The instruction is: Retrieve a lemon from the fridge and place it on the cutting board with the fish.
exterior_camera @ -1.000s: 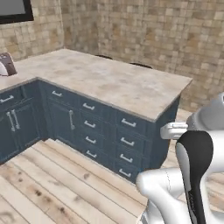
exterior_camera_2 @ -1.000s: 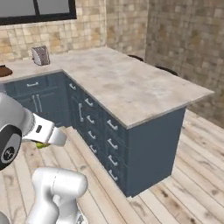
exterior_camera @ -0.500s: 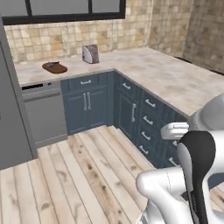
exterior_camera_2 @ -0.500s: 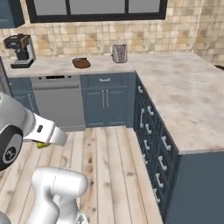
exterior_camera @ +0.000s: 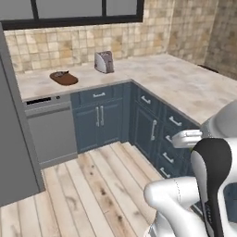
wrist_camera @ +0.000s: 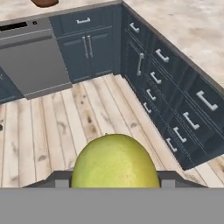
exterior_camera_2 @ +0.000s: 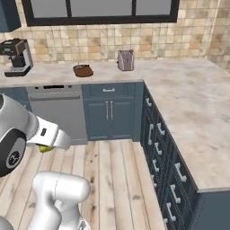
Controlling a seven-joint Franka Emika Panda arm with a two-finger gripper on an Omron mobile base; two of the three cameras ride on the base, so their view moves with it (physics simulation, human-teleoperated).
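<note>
The fingers hold the lemon (wrist_camera: 114, 161), which sits between them close under the hand camera and high over the wooden floor (wrist_camera: 52, 127). The cutting board (exterior_camera: 64, 78) lies on the far counter (exterior_camera: 152, 78), left of the toaster (exterior_camera: 104, 62) and well apart from the lemon. A small dark shape on the board is probably the fish, too small to confirm. Delivery requires travel forward toward the board; its long axis runs from the counter's back wall toward its front edge.
</note>
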